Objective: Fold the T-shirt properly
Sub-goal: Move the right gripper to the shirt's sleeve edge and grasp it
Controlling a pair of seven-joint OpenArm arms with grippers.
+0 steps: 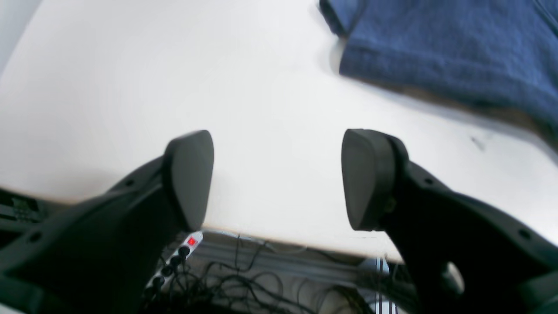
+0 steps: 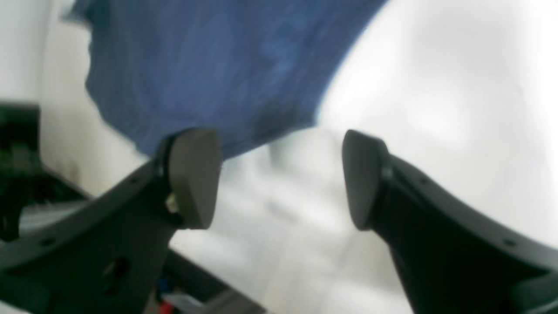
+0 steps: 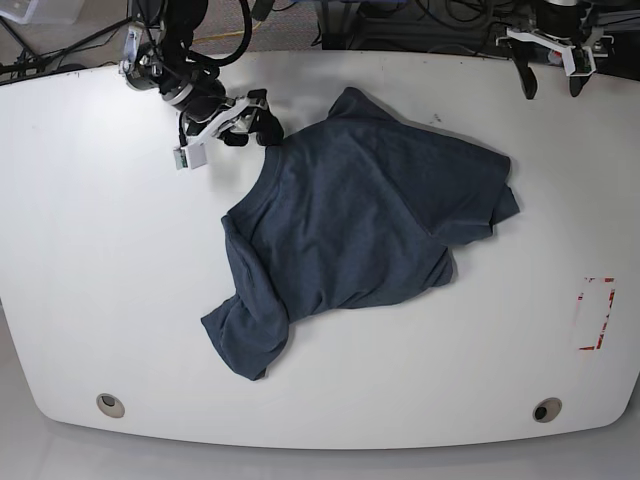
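- T-shirt: dark slate blue, lying crumpled on the white desk, roughly mid-desk in the base view. Plain side up; no lettering visible. One sleeve bunched and rolled toward the near-left edge, another part sticking out on the right.
- Left hand: far right corner of the base view, over the back edge of the desk, well apart from the shirt. Fingers spread, nothing between them.
- Same hand in the left wrist view: two dark pads wide apart over bare desk; shirt edge in the upper right of that view, not touched.
- Power strip with a red switch and a tangle of black cables seen below the desk edge in that view.
- Right hand: far left part of the base view, just beside the shirt's upper left edge; touching or not, cannot tell.
- Same hand in the right wrist view: fingers spread, empty gap; blue cloth ahead of the left pad, view blurred.
- Red-and-white marking on the desk near the right edge.
- Two round holes near the front edge of the desk.
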